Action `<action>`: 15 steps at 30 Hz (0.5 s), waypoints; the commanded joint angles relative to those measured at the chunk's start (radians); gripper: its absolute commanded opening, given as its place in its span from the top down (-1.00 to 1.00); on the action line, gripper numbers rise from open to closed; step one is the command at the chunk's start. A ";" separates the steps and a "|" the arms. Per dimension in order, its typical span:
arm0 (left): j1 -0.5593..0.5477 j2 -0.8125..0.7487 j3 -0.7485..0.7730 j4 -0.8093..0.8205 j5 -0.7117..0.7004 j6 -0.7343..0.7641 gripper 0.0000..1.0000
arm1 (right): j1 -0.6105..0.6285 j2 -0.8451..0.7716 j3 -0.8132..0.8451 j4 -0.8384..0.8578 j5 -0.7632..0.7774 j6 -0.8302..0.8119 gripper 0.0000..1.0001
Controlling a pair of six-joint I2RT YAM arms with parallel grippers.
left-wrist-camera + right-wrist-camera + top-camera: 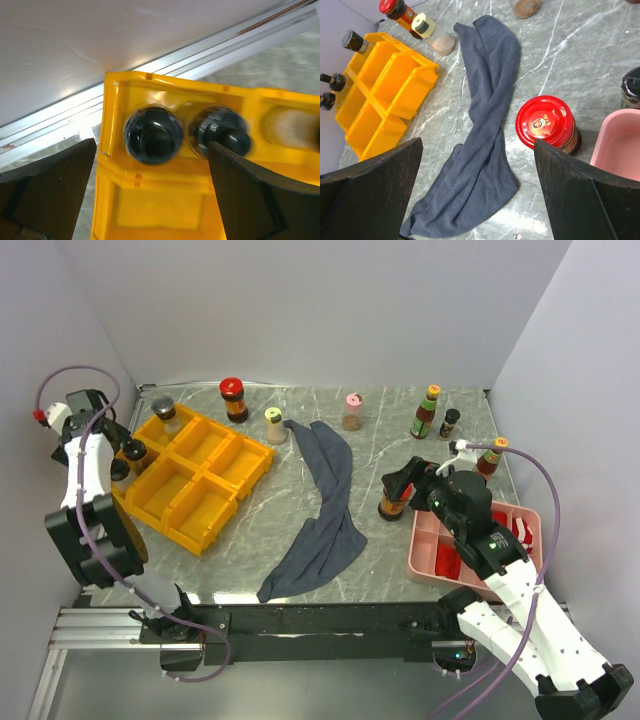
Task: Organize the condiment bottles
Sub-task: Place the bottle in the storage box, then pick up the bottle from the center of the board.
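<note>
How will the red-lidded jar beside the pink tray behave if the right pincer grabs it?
The red-lidded jar looks like glass: probably rigid, fairly heavy for its size, maybe slick. Standing upright on a round base, it could tip if pushed high, then roll.

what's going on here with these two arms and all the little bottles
The left gripper hangs open over the end compartment of the yellow organizer, where two black-capped bottles stand. The right gripper is open above a red-lidded jar beside the pink tray. Others, such as the pink-capped shaker, stand loose along the far edge, not yet sorted.
</note>
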 commanded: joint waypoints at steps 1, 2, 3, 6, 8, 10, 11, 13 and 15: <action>0.000 -0.162 0.035 0.010 0.092 0.020 -0.99 | 0.003 0.011 0.031 0.027 0.002 -0.008 -1.00; 0.001 -0.178 0.033 0.015 0.117 0.035 -0.99 | 0.003 0.018 0.035 0.023 0.004 -0.009 -1.00; 0.001 -0.196 0.035 0.018 0.145 0.038 -0.99 | 0.003 0.023 0.039 0.018 0.008 -0.009 -1.00; -0.006 -0.271 0.032 0.035 0.261 0.061 -0.99 | 0.003 0.035 0.046 0.009 0.022 -0.008 -1.00; -0.032 -0.299 0.016 0.064 0.353 0.088 -0.99 | 0.003 0.041 0.046 0.007 0.031 -0.006 -1.00; -0.091 -0.331 0.007 0.076 0.390 0.105 -0.99 | 0.003 0.049 0.048 0.009 0.042 -0.005 -1.00; -0.118 -0.337 0.006 0.079 0.405 0.121 -0.99 | 0.004 0.054 0.048 0.007 0.045 -0.003 -1.00; -0.207 -0.354 0.003 0.082 0.429 0.141 -0.99 | 0.004 0.067 0.052 0.003 0.053 -0.002 -1.00; -0.308 -0.376 -0.017 0.099 0.441 0.161 -0.99 | 0.004 0.080 0.057 -0.007 0.060 -0.003 -1.00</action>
